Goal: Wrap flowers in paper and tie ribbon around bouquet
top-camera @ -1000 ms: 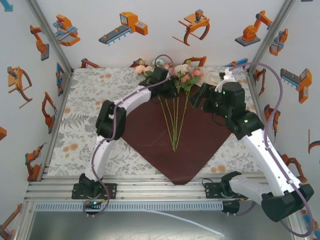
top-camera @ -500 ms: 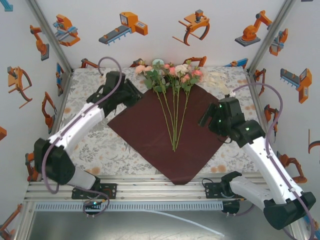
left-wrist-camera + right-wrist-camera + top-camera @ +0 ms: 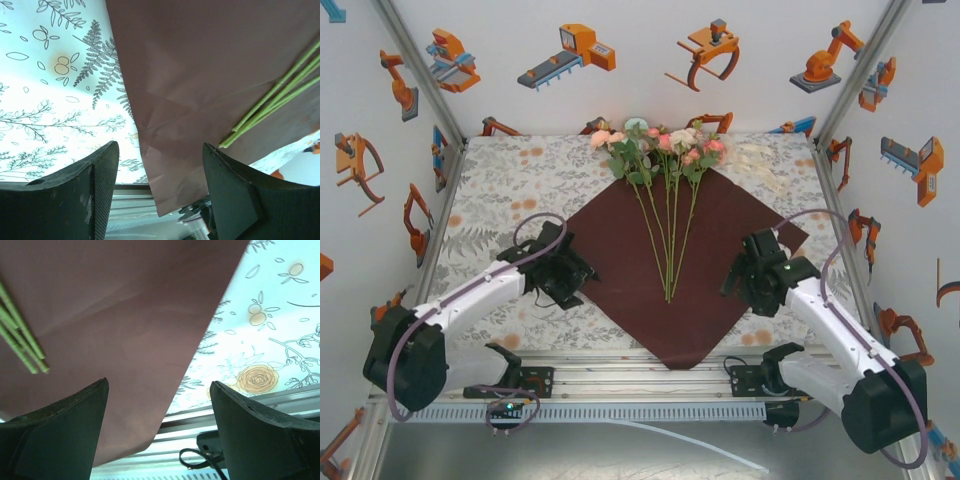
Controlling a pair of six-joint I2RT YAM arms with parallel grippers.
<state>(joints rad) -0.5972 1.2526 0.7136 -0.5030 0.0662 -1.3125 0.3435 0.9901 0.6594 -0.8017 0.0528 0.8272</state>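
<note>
The dark red paper (image 3: 620,255) lies flat as a diamond on the table, its near corner over the front rail. The flowers (image 3: 665,150) rest on it, pink and cream blooms at the back, green stems (image 3: 668,250) running toward me. A cream ribbon (image 3: 755,158) lies at the back right. My left gripper (image 3: 576,282) hovers open over the paper's near-left edge; that edge of the paper (image 3: 165,75) passes between its fingers (image 3: 97,185), with the stems (image 3: 270,100) to the right. My right gripper (image 3: 738,280) stands open over the near-right edge of the paper (image 3: 115,315), stem ends (image 3: 22,347) to its left.
The aluminium front rail (image 3: 620,375) runs just beyond the paper's near corner, with a black cable loop (image 3: 200,460) on it. White walls with robot prints close in the left, back and right. The patterned tablecloth (image 3: 500,190) is bare at the left.
My left arm swung from the blooms at the back to the paper's near-left edge, and its jaws widened. My right gripper came forward along the paper's right edge.
</note>
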